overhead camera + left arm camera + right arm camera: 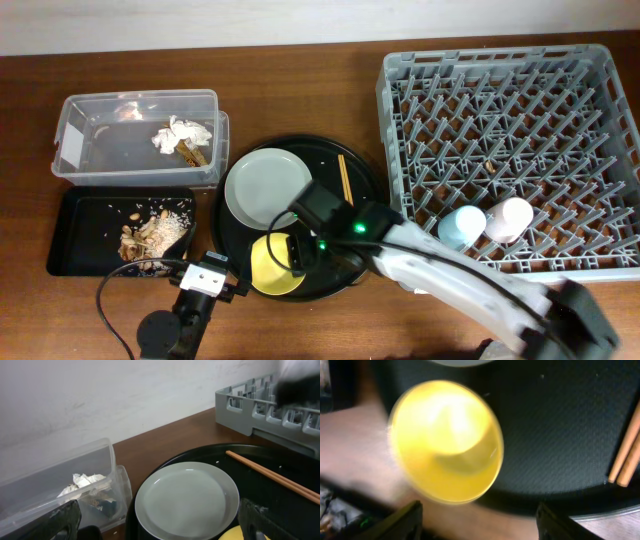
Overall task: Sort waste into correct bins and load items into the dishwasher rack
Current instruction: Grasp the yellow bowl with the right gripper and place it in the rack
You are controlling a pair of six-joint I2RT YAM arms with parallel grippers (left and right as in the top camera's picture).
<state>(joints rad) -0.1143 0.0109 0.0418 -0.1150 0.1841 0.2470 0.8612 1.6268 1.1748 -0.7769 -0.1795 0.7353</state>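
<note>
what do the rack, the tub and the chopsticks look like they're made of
Rack: grey moulded plastic, matte, judging by its uniform lattice and pegs. Tub: clear plastic; the tissue shows through its walls. Chopsticks: probably wood or bamboo, plain matte brown.

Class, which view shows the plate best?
Left wrist: the plate is large, sharp and almost whole. Overhead it is small, one edge hidden by the right arm. Right wrist catches only a sliver at the top.
</note>
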